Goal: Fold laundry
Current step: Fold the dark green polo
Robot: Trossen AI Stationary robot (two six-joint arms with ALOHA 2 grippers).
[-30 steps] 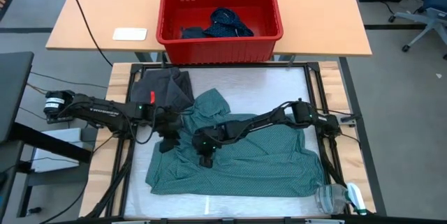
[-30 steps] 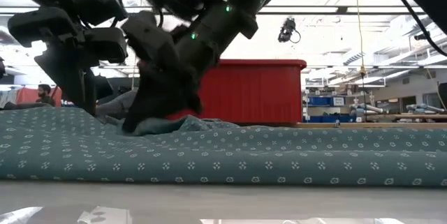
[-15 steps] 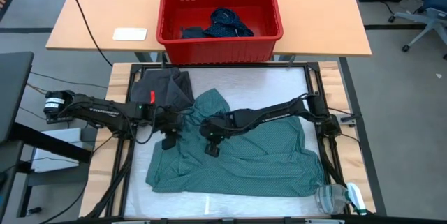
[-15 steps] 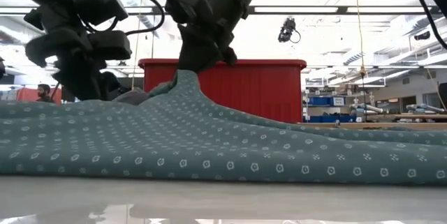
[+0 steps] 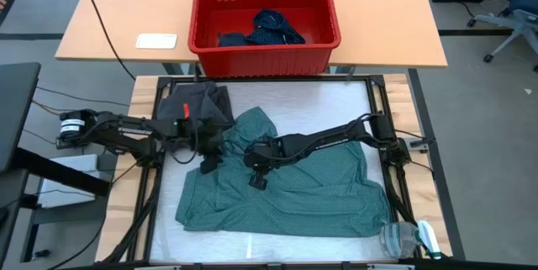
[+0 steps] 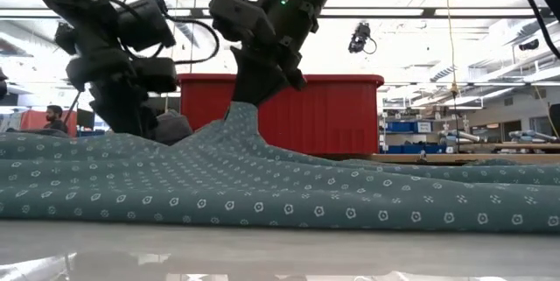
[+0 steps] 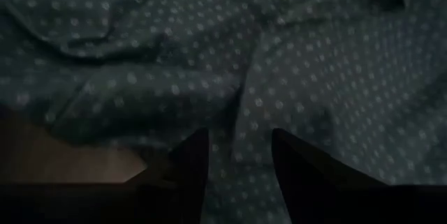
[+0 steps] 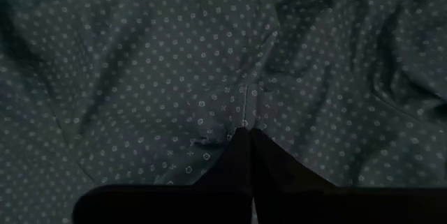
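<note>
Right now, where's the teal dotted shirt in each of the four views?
High view: teal dotted shirt spread over the middle of the table, under both arms.
Low view: fills the foreground, pulled up into a peak where the right tool pinches it.
Left wrist view: fills the picture, just past the tips of the left tool.
Right wrist view: fills the picture.
Shared landmark: red basket, in the high and low views only.

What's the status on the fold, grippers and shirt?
Right gripper shut on teal shirt, pinching a fold up into a peak. Left gripper at the shirt's left edge, fingers parted, nothing seen held. Grey garment bunched behind; no obstruction.
</note>
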